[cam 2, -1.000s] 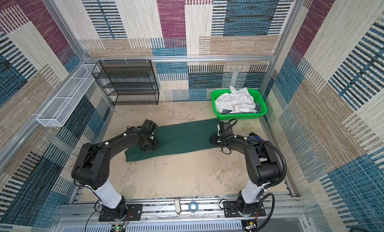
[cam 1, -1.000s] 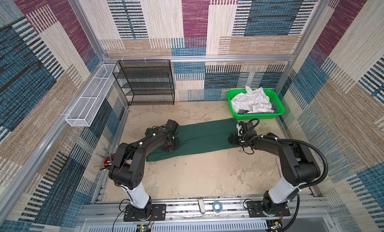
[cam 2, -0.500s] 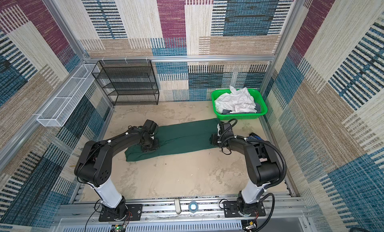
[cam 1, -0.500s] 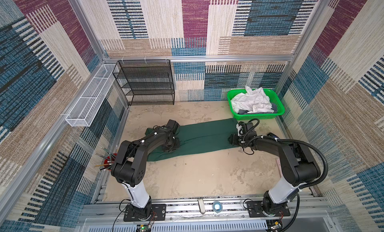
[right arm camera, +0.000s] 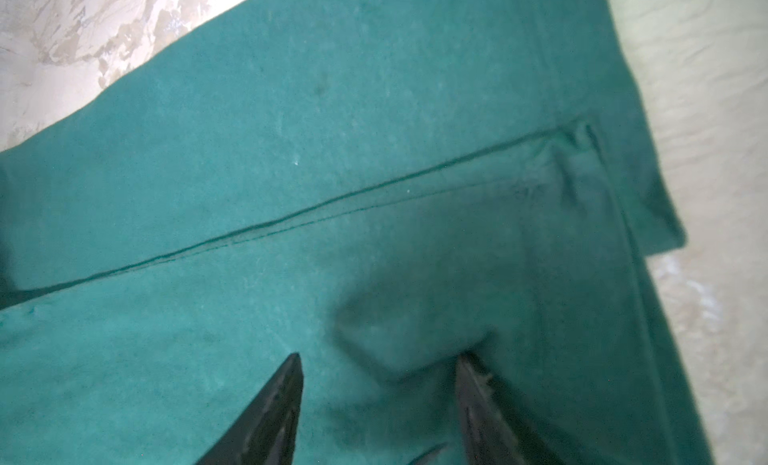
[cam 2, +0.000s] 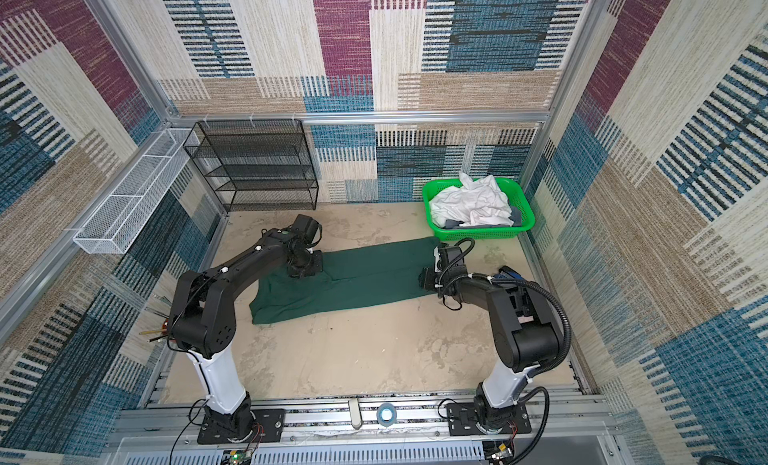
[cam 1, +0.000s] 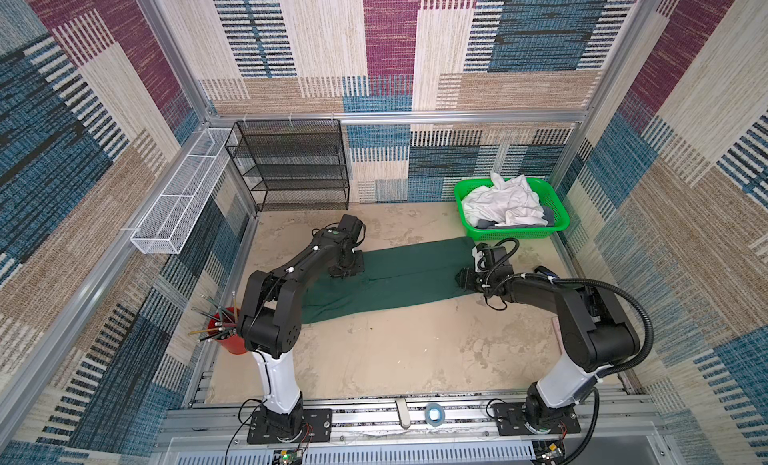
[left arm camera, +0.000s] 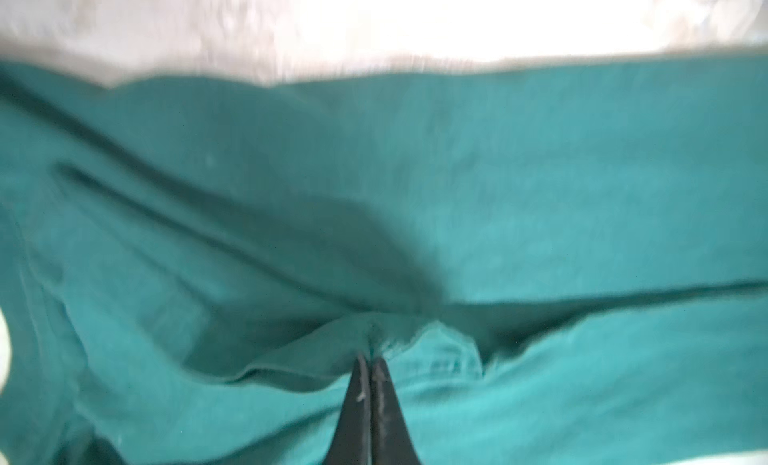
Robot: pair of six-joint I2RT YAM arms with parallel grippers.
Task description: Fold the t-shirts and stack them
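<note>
T-shirt [cam 1: 399,276]: long dark-green strip, left gripper [left arm camera: 370,357] apparently tight on a crease, right gripper [right arm camera: 381,355] agape.

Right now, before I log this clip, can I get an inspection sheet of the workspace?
Surface: mottled beige tabletop.
Job's things: green shirt lying flat in a long folded strip across the middle; white shirts and grey fabric crumpled in the green basket at the back right.
Clutter: red cup of pencils beside the left arm; tape roll on the front rail.
Grippers: left gripper shut on a pinch of the green shirt; right gripper open at the shirt's right end.
Cables: black hose looping off the right arm.
Surroundings: black mesh shelf, white wire tray, patterned walls.
</note>
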